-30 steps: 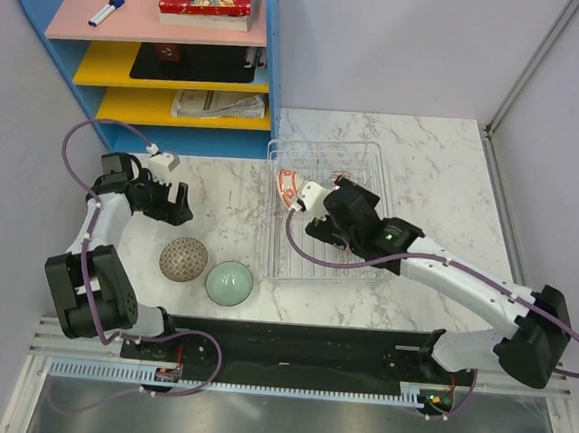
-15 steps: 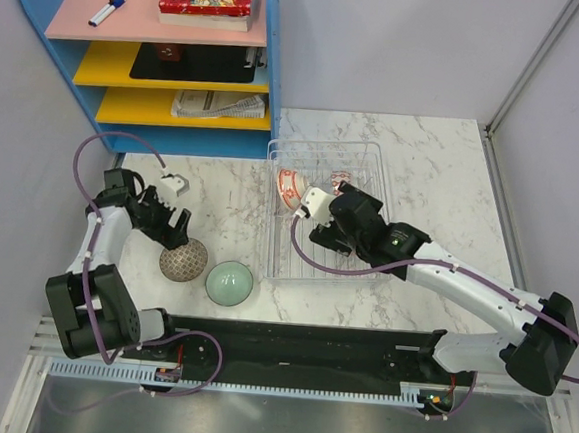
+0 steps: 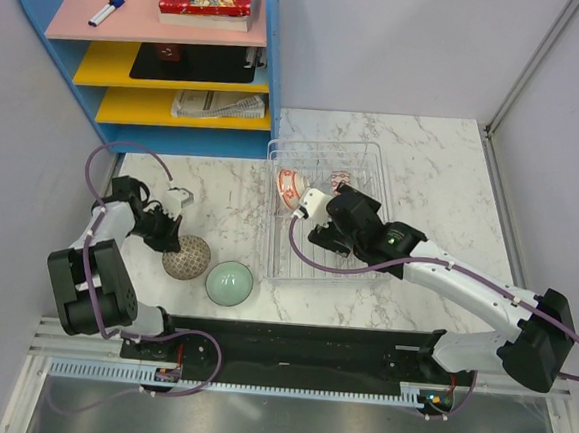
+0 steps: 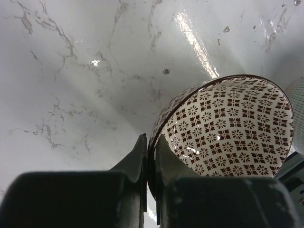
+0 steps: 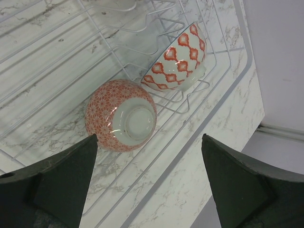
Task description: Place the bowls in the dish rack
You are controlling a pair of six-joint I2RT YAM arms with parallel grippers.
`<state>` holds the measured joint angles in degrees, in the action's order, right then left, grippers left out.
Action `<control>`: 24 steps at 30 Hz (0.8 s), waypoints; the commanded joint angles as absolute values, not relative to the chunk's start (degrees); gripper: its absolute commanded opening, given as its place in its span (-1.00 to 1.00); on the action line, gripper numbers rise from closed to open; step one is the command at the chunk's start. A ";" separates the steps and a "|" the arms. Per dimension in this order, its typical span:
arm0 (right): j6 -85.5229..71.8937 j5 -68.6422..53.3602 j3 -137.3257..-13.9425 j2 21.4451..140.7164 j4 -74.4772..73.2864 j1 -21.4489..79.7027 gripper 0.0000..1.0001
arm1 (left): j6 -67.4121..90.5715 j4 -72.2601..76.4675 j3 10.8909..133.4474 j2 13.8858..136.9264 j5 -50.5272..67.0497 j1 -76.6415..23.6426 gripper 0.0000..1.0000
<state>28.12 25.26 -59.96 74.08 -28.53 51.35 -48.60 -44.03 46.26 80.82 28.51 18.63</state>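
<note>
Left tool (image 4: 150, 145) pinches the rim of a brown lattice-patterned ceramic bowl (image 4: 228, 128); right tool (image 5: 149, 137) gapes wide above the clear plastic rack (image 3: 378, 173).

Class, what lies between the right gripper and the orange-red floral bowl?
Only bare dish rack wires separate the open right gripper from the floral bowl, per the right wrist view.

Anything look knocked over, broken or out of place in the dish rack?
Nothing stands out. The orange floral bowl and the red diamond-patterned bowl both lean on their sides in the dish rack, intact, nothing spilled.
</note>
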 commanded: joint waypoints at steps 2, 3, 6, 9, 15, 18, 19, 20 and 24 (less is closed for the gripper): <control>26.72 24.26 -61.08 73.92 -27.95 51.24 0.95 | -45.19 -39.12 50.27 80.34 28.03 19.07 -0.96; 26.37 24.17 -61.35 73.83 -27.95 51.07 0.96 | -44.22 -38.94 52.19 78.77 30.73 19.16 -0.96; 24.80 22.42 -62.84 73.65 -27.86 50.72 0.95 | -40.61 -38.93 55.79 75.51 41.68 19.25 -0.96; 22.86 19.53 -65.38 73.65 -27.60 49.40 0.95 | -37.01 -38.93 58.78 71.46 56.79 19.16 -0.96; 16.10 8.03 -73.38 72.78 -27.60 43.78 0.95 | -30.33 -38.94 66.43 74.08 77.15 15.48 -0.96; 9.42 -5.59 -77.95 72.60 -27.69 38.95 0.95 | -29.97 -38.94 68.02 75.76 73.24 8.72 -0.96; 7.40 -13.37 -79.96 73.12 -27.69 37.72 0.95 | -30.67 -38.85 68.03 75.76 71.47 4.79 -0.96; 2.60 -17.62 -80.94 73.47 -27.69 35.70 0.95 | -30.67 -38.33 67.68 75.67 69.98 3.01 -0.96; -10.52 -39.33 -84.20 77.51 -26.37 32.79 0.95 | -26.83 -32.98 65.92 74.45 63.12 -4.12 -0.96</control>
